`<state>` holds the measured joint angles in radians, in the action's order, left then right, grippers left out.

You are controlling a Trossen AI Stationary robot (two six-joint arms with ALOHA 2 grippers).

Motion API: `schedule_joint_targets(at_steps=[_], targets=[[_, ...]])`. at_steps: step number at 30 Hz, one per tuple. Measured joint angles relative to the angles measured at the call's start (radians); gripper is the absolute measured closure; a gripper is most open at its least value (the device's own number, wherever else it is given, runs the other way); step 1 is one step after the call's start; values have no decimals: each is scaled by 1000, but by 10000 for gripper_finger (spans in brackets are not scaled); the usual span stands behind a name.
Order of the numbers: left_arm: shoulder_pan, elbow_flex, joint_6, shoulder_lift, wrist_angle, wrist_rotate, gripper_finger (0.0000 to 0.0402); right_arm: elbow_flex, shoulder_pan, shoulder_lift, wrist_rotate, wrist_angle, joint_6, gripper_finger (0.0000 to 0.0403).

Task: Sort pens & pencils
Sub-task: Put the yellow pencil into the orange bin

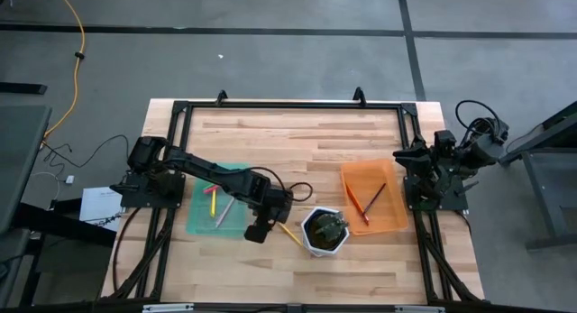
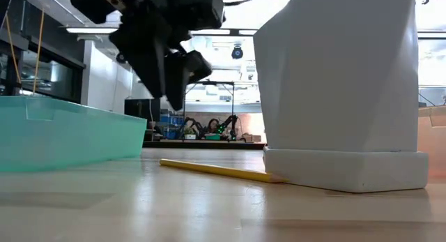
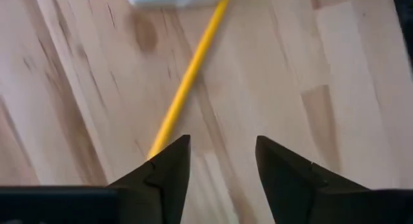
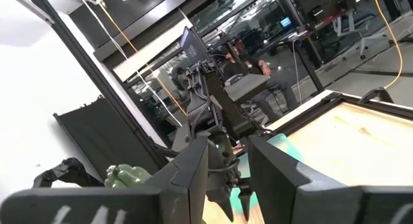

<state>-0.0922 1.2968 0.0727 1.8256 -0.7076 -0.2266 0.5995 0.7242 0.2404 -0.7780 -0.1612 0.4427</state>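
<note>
Left claw (image 1: 259,230) hangs low over the worktop (image 1: 297,142) near its front edge, just past the teal tray's (image 1: 236,169) front right corner, fingers (image 3: 169,172) spread apart and holding nothing. A yellow pencil (image 1: 290,234) lies flat on the wood between that claw and the white pot (image 1: 325,230), one end touching or tucked against the pot's base, the other end right by one fingertip in the left wrist view. Teal tray on the left side holds a few pens (image 1: 216,203): pink, yellow, grey as far as I can tell, they're small from above. Orange tray (image 1: 356,182) toward the right edge holds two thin dark-red/orange pencils (image 1: 370,203). Pot has a green cactus-like plant in it.

Right claw (image 4: 227,161) is parked at the right edge above its base, off the work; fingers slightly apart, nothing between them.

Step in hand: probably picking up the stray yellow pencil, grasp not yet made. Next move calls for shifting sideways so the stick sits between the fingers, dropping to the wood, closing, then carrying it across to the orange tray. Thin and flat, so it can easily roll or slip out.
</note>
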Motion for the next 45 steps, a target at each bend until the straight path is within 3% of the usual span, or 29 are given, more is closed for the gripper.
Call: schedule_joint_targets(at_steps=[12,28,45], targets=[[6,0,301,10,20,111,263,0,0,0,-33,-3,23,300],[34,-1,272,74,40,93,278,0,0,0,-36,-14,28,300],[34,0,453,76,53,126,301,0,0,0,-35,-15,28,300]])
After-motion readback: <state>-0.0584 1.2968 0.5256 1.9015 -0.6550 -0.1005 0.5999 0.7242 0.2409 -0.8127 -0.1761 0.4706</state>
